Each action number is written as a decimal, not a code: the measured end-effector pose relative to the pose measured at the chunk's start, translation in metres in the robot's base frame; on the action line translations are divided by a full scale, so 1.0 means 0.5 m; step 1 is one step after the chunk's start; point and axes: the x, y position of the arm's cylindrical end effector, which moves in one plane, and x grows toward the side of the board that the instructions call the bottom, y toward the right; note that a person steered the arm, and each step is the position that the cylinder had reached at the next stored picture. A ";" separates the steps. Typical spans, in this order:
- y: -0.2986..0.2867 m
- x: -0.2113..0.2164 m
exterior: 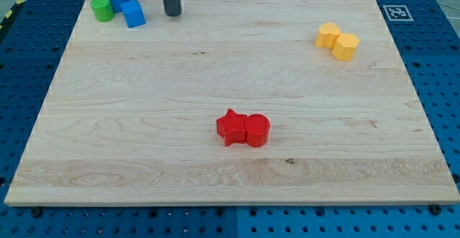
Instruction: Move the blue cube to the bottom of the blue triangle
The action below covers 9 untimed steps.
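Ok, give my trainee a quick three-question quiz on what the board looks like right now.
1. True or false: my tip is touching the red blocks.
2. Which corner of the view holds the blue and green blocks? A) top left B) bottom right C) top right
3. Fill in: the two yellow blocks sit near the view's top ____.

Key:
1. False. My tip is to the right of the blue cube, far from the red star and red cylinder.
2. A.
3. Right; the yellow blocks touch each other.

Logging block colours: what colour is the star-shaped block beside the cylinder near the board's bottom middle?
Red, like the cylinder touching it; the star shows clearly in the camera view.
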 end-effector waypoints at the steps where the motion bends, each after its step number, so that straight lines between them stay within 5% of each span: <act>1: -0.007 0.052; 5: -0.163 0.055; 9: -0.024 0.119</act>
